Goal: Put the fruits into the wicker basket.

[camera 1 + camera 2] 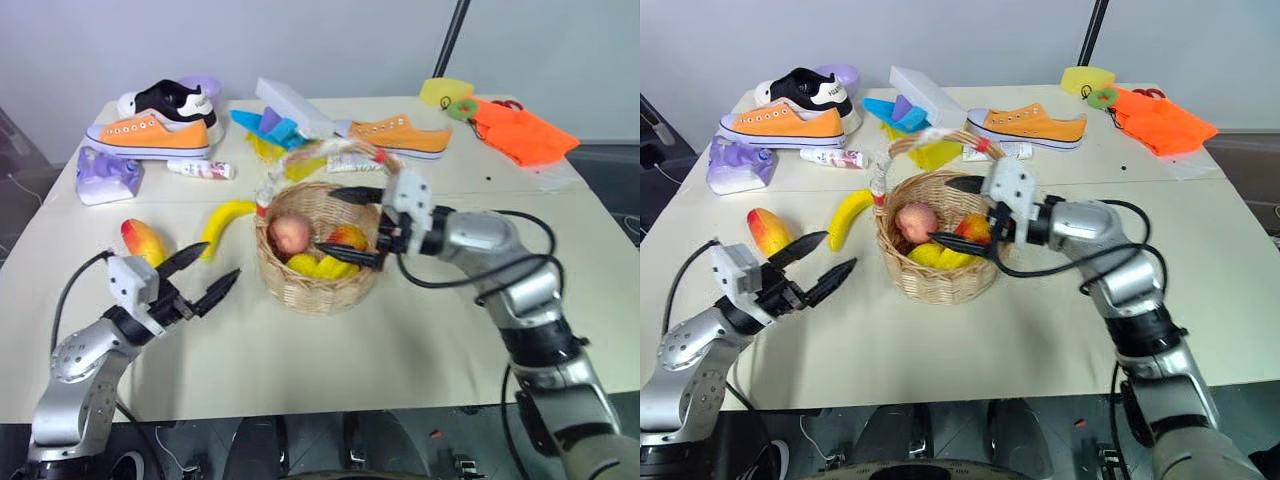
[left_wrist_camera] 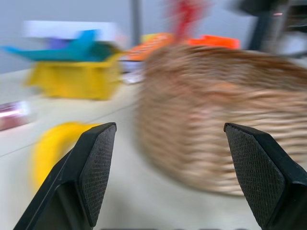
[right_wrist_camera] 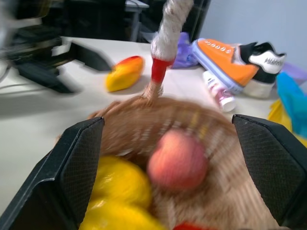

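Wicker basket (image 1: 318,262) sits mid-worktop (image 1: 300,360), already holding the peach (image 1: 290,235), some yellow fruits (image 1: 322,267) and an orange-red one (image 1: 348,238). We see the right gripper (image 1: 358,226) over the basket's right rim, jaws spread wide, nothing pinched; the peach lies right below it in the wrist view. The banana (image 1: 225,221) lies just left of the basket, and the mango (image 1: 143,242) further left, both on the worktop and not yet in. The left gripper (image 1: 205,275) hangs well above the worktop, just in front of the banana, spread and empty, pointing toward the basket side. We judge the step in hand is the left arm fetching the banana or mango. To do it well: we'd line the fingers across the banana's narrow width, not along its curve, come down so both pads straddle it, and close near the middle so it doesn't pivot. We'd lift clear of the rim and steer around the arched handle (image 1: 330,152). The right arm should pull away first, so the two don't meet over the basket.
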Controlling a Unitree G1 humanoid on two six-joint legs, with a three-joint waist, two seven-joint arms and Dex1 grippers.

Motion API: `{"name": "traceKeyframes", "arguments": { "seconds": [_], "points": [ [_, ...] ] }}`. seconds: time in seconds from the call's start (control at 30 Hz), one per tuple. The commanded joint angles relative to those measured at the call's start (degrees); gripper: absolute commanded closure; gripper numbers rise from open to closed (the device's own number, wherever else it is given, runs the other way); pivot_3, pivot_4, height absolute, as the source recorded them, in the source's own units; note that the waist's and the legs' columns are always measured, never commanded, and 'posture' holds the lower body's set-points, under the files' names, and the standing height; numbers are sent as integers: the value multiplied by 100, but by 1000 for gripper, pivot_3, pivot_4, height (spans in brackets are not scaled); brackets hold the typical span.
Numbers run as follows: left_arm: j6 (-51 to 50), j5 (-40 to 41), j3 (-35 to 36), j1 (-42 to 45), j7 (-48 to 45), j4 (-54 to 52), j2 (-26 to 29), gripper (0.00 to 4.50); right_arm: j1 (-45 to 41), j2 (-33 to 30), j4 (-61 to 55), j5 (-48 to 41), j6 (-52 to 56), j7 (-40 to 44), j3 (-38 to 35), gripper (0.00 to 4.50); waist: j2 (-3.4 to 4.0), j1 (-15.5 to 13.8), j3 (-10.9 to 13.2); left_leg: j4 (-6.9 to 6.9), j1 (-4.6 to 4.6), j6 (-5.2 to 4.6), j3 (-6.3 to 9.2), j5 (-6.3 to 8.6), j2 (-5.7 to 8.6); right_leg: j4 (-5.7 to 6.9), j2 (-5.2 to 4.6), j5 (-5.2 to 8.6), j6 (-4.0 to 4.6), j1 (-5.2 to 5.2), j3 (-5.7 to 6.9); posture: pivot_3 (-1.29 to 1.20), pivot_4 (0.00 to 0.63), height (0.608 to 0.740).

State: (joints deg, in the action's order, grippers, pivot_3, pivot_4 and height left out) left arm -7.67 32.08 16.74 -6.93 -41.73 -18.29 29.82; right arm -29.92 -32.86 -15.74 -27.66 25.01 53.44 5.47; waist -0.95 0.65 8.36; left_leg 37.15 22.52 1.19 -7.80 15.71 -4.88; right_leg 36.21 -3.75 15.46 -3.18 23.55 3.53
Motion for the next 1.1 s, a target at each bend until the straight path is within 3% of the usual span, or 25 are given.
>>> {"name": "traceKeyframes", "arguments": {
  "seconds": [0.03,0.23,0.43,1.1],
  "points": [
    [-292,-39,241,138,624,-223,-33,644,482,-364,-807,-626,334,45,-761,51,0,2,0,0,-2,0,1,0,0,0,-1,1,1,-1,0,0,150,740],
    [-277,-454,268,345,1416,-294,-267,644,1845,-684,-1468,-858,183,-51,-1611,51,-5,-6,-2,0,-4,0,6,1,2,-5,0,3,5,-9,-4,0,150,740],
    [-167,-503,-17,590,1154,-6,-333,644,1009,-263,-1211,-599,-31,-410,-1122,51,-4,32,-1,6,-17,1,7,0,5,-2,25,9,16,-3,-16,0,150,740],
    [-311,-405,-46,482,965,-93,-400,644,654,-283,-1151,-828,189,-157,-724,51,-6,2,-2,1,-9,-9,9,5,7,-3,11,9,15,0,-13,0,150,740]
  ]
}}
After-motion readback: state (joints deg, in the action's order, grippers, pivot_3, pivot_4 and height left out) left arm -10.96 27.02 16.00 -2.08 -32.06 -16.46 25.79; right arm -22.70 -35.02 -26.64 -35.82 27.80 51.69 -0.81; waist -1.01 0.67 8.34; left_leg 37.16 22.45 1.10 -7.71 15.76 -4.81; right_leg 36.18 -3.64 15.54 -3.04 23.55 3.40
